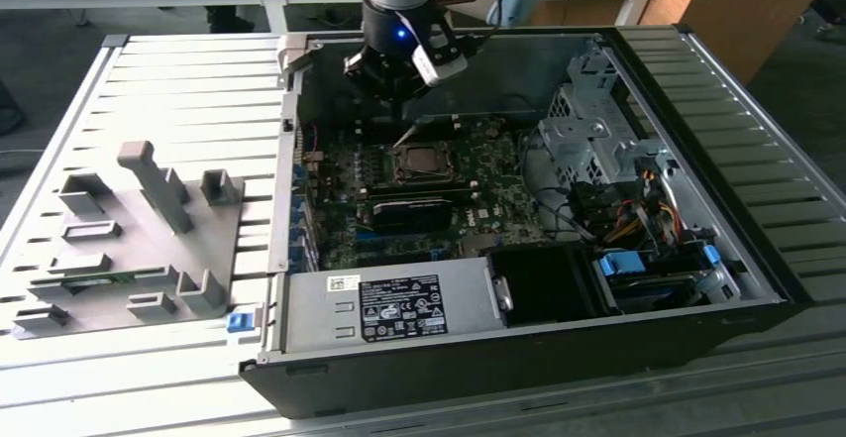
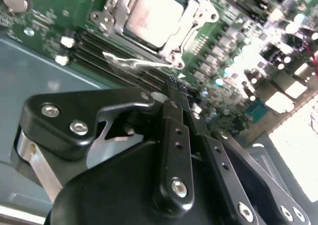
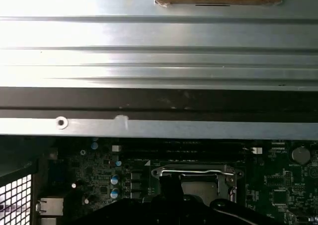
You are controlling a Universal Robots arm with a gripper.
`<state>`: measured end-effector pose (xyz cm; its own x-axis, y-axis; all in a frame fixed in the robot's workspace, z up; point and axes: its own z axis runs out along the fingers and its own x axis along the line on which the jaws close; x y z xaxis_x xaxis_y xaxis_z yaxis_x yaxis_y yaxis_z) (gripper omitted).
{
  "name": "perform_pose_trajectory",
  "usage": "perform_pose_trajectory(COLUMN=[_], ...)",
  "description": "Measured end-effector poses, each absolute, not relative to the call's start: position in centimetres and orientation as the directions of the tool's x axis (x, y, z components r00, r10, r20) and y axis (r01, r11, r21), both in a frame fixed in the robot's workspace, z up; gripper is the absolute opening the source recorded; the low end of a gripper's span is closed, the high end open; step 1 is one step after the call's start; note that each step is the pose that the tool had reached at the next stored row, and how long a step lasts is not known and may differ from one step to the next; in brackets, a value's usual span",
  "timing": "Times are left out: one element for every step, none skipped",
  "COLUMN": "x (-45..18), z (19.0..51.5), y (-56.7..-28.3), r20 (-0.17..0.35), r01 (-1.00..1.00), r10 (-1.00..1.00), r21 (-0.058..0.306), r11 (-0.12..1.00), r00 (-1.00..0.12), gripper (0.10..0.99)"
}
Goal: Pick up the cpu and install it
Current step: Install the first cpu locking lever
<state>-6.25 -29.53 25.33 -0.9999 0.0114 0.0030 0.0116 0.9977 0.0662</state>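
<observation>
1. Where the black computer case (image 1: 529, 358) lies open on the ribbed metal desk (image 1: 172, 80), the gripper (image 1: 392, 78) hangs inside it above the green motherboard (image 1: 496, 214), near the case's far wall.
2. The cpu (image 1: 423, 161), a small flat square with a silvery-grey metal top, sits in the dark metal-framed socket (image 1: 395, 160); in the second wrist view its smooth lid (image 2: 154, 14) gleams pale inside the steel frame (image 2: 196, 24).
3. The jaws look closed together, their matte black links meeting at the tip in the second wrist view, with nothing held between them.
4. The gripper is apart from the cpu, just beyond the socket's thin wire lever (image 2: 136, 62).
5. A grey moulded fixture tray (image 1: 133, 249) with upright blocks rests on the desk at the exterior view's left.
6. A grey labelled power supply (image 1: 390, 308) fills the case's near edge.
</observation>
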Motion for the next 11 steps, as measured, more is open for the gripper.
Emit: perform_pose_trajectory(x=[-6.06,-5.90,-5.87,-5.87,-5.87,-5.86,-5.86,-5.87,-5.86,-5.86,-5.83], z=[25.31,25.29,25.27,25.26,25.25,25.23,25.20,25.17,25.13,25.07,25.02], y=[-29.53,-29.53,-29.55,-29.57,-29.61,-29.66,-29.70,-29.75,-29.77,-29.77,-29.77], r20=[0.003,0.004,0.004,0.004,0.004,0.004,0.004,0.004,0.004,0.004,0.004], r01=[0.012,0.012,0.012,0.012,0.013,0.014,0.015,0.017,0.019,0.021,0.023], r10=[0.012,0.012,0.012,0.012,0.013,0.014,0.015,0.017,0.019,0.020,0.023], r21=[0.067,0.068,0.068,0.069,0.074,0.081,0.085,0.089,0.093,0.094,0.095], r11=[0.998,0.998,0.998,0.998,0.997,0.997,0.996,0.996,0.996,0.995,0.995], r00=[-1.000,-1.000,-1.000,-1.000,-1.000,-1.000,-1.000,-1.000,-1.000,-1.000,-1.000], gripper=[0.106,0.106,0.106,0.106,0.106,0.106,0.106,0.106,0.106,0.106,0.106])
